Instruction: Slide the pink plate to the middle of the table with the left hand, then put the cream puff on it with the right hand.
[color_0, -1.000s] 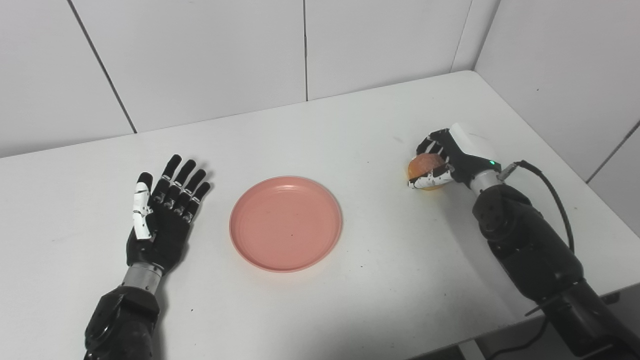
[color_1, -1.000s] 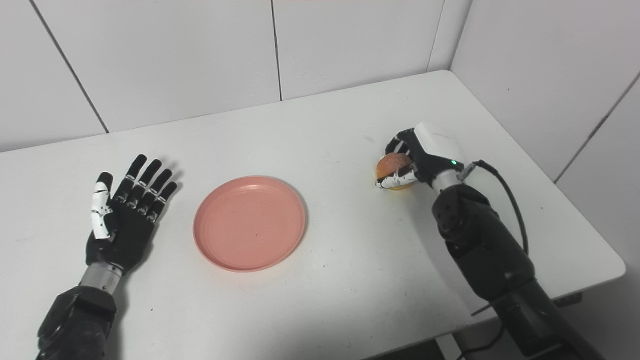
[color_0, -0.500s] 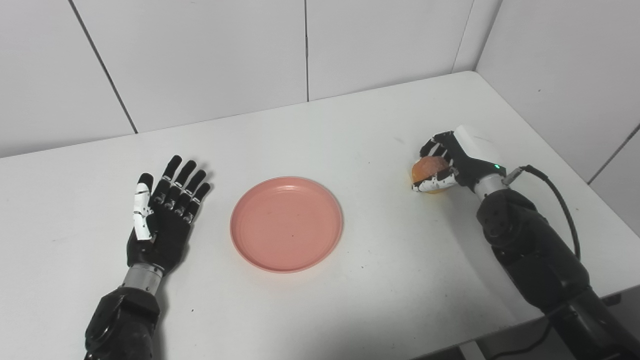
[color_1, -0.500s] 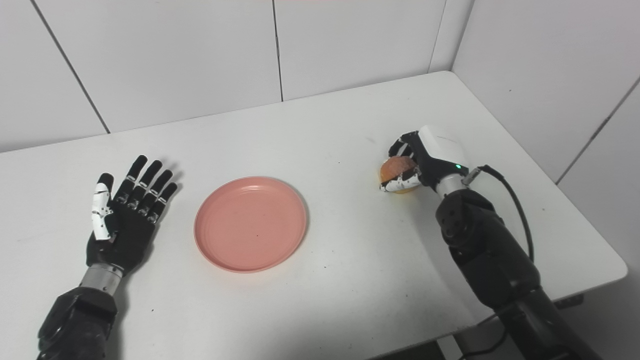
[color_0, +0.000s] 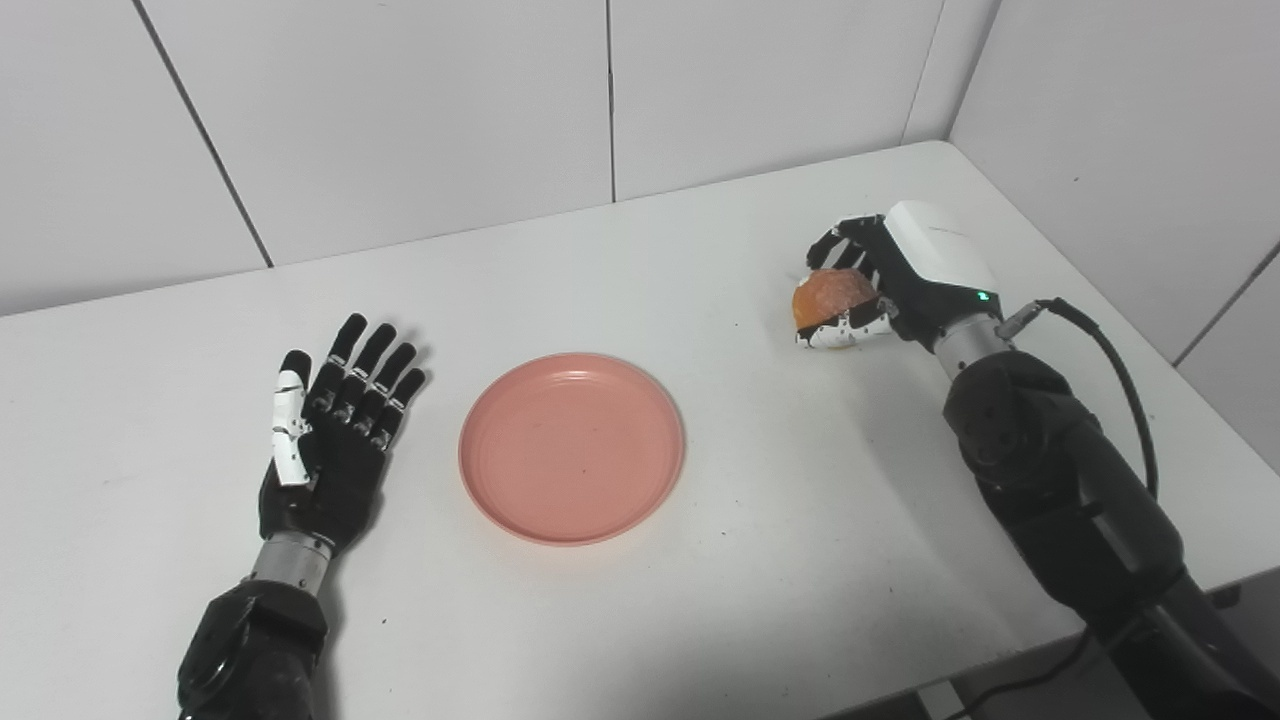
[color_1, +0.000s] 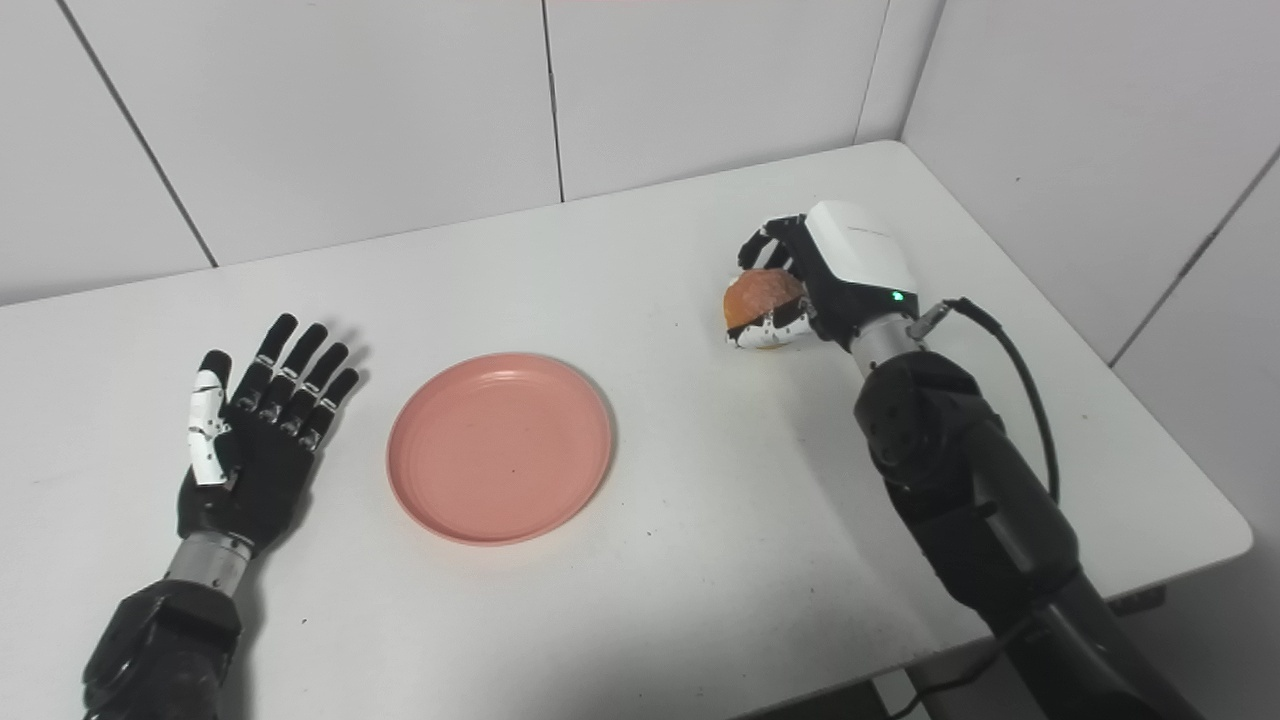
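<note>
I am looking down at a white table. The pink plate lies flat near its middle, and I use it as my landmark. To the left of the plate, near but not touching it, my left hand lies palm up on the table with its fingers spread apart, holding nothing. Well to the right of the plate and farther back, my right hand has its fingers curled tight around the cream puff, a round golden-brown pastry. The puff appears to be lifted clear of the table, though I cannot be sure from these views.

I judge that the plate step is done and the carry to the plate comes next. The risks I see: the puff is soft, so too hard a squeeze could crush it; too loose a hold could let it roll out before it is above the plate. Coming in low, the hand could knock the plate's right rim and shove it off centre. Letting go too high could make the puff bounce or roll off the plate.
</note>
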